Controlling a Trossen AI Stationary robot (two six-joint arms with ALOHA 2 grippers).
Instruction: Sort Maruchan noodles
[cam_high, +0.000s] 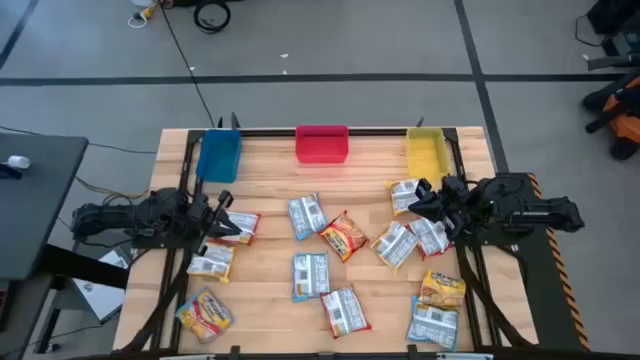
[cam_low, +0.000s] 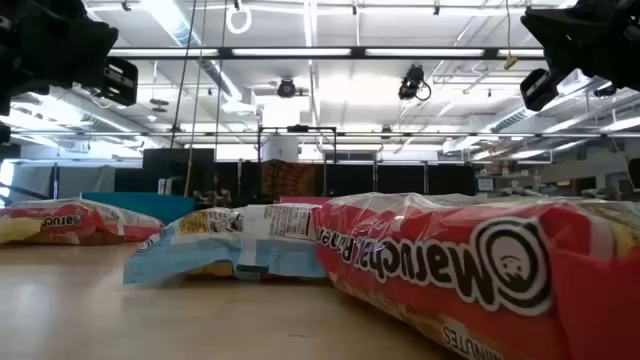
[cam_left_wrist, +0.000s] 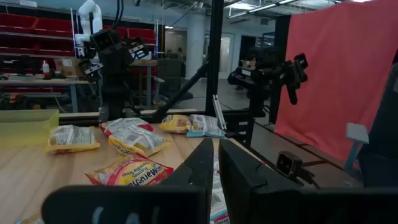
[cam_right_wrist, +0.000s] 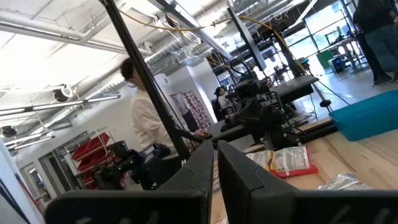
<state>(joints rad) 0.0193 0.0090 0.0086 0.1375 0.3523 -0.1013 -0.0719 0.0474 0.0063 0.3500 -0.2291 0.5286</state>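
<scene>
Nearest the low camera lies a crinkly red-and-white Maruchan packet (cam_low: 480, 270), with a blue-and-white one (cam_low: 225, 250) behind it. About a dozen flat Maruchan noodles (cam_high: 310, 272) are scattered over the wooden tabletop (cam_high: 270, 180); blue bin (cam_high: 218, 155), red bin (cam_high: 321, 143) and yellow bin (cam_high: 425, 152) line its far edge. Left gripper (cam_high: 222, 205) at the left edge and right gripper (cam_high: 418, 197) at the right edge are both pinched narrow, holding nothing.

floor (cam_high: 330, 50): grey w/ dark tape lines, cables | desk (cam_high: 30, 200): dark, beside table | ceiling (cam_low: 320, 60): open, strip lights, pipes | red screen (cam_left_wrist: 336, 74) | red shelving (cam_left_wrist: 37, 37) at back | person (cam_right_wrist: 146, 124) in light top behind frame
</scene>
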